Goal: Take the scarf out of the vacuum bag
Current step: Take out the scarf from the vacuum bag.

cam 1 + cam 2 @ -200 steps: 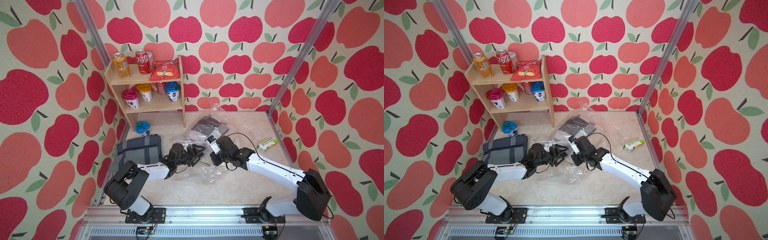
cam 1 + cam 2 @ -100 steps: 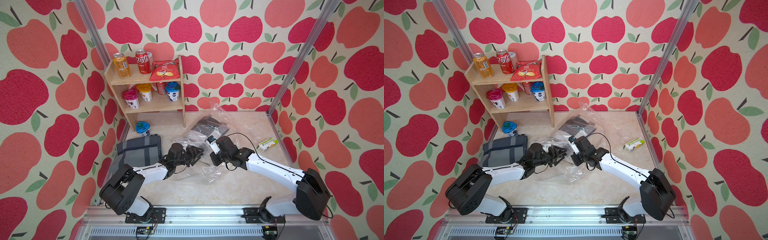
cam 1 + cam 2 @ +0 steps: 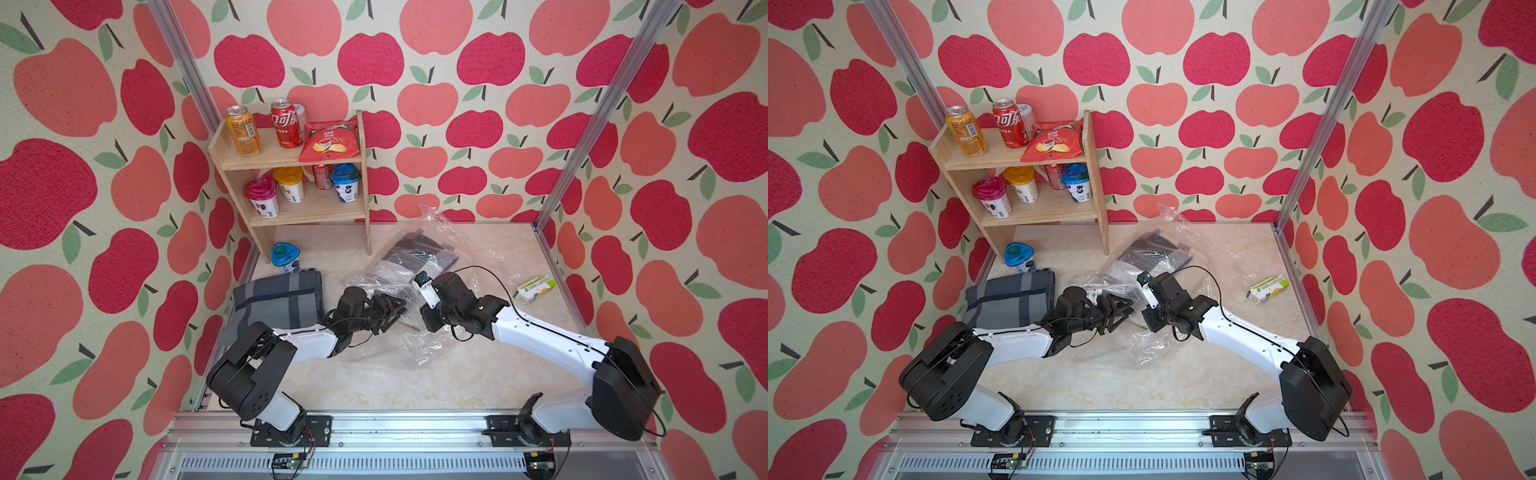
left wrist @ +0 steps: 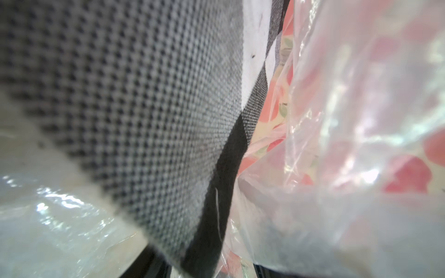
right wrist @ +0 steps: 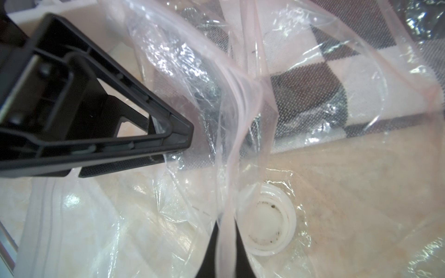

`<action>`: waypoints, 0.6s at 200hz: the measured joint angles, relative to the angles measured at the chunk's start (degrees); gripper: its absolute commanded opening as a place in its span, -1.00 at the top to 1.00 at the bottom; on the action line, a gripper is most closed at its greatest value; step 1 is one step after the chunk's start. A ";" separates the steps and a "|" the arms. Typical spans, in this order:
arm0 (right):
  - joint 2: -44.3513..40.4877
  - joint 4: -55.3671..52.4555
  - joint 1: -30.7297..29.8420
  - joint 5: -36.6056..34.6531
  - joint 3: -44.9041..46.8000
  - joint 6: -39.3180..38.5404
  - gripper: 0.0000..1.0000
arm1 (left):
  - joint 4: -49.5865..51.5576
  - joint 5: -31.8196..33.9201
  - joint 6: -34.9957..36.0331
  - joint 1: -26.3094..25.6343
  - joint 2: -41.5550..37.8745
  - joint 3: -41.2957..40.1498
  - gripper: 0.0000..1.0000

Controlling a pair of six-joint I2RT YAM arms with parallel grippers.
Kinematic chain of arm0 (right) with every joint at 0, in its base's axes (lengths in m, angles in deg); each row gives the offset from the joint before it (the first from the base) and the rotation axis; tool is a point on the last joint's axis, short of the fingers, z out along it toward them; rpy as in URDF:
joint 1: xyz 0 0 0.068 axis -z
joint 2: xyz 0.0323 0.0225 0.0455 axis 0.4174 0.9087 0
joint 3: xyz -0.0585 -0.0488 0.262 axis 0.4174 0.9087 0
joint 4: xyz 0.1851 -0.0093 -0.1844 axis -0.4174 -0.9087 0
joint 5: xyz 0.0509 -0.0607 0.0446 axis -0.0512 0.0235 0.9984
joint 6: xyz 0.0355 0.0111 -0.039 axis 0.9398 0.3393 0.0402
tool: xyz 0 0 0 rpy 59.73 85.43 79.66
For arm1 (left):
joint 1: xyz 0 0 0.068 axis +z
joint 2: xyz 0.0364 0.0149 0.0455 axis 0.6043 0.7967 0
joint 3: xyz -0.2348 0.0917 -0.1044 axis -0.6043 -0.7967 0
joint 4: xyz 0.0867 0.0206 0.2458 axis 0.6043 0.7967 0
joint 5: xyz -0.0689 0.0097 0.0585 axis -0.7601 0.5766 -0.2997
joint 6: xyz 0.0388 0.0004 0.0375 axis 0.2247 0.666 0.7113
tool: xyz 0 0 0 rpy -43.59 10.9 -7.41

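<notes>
You held film of the vacuum bag [image 3: 415,349] pinched tight in the right gripper [image 5: 226,250], the scarf [image 3: 419,257] lying inside it to the right of the wooden shelf [image 3: 316,208]; the left gripper [image 3: 397,309] sat at the cloth, its grip undeterminable, so extraction likely required a firm pinch next.

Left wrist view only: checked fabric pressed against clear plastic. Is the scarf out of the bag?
Observer: No. In both top views the scarf lies mostly inside the bag.
Operator: Who holds the bag?
Observer: The right tool is shut on its edge.
Operator: Any other cloth around?
Observer: Yes, a folded grey cloth lies outside the bag.
</notes>
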 measured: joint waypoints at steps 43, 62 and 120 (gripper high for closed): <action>0.00 -0.17 0.00 0.00 0.00 0.00 1.00 | -2.67 -0.07 -1.53 0.37 2.32 -0.02 -0.06; 0.00 -0.24 0.00 0.00 0.00 0.00 1.00 | -5.33 -0.52 -2.71 0.66 4.22 -0.33 -0.02; -0.28 -1.01 0.00 -0.96 0.00 0.02 1.00 | -11.65 -1.29 -5.51 0.74 7.93 -1.25 0.00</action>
